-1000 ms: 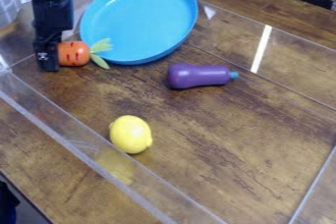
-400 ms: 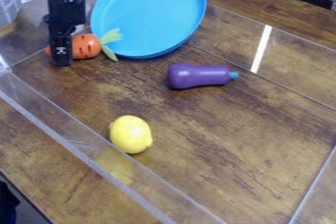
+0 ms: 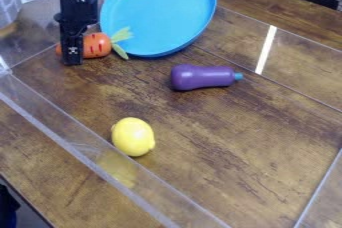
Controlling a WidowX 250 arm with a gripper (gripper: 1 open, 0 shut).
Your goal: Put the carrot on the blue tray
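Note:
The small orange carrot (image 3: 96, 44) with its green top is at the far left, right against the left rim of the blue tray (image 3: 167, 12). My gripper (image 3: 76, 48) comes down from above on the carrot's left side and is shut on it. The leafy end points toward the tray and overlaps its rim. I cannot tell whether the carrot rests on the wood or hangs just above it. The tray's inside is bare.
A purple eggplant (image 3: 203, 76) lies mid-table to the right of the tray. A yellow lemon (image 3: 132, 136) sits nearer the front. Clear plastic walls (image 3: 80, 147) border the wooden table along the left and front.
My gripper and the carrot have moved up and to the right, toward the tray. The tray itself has also shifted a little up and right. Eggplant and lemon are where they were.

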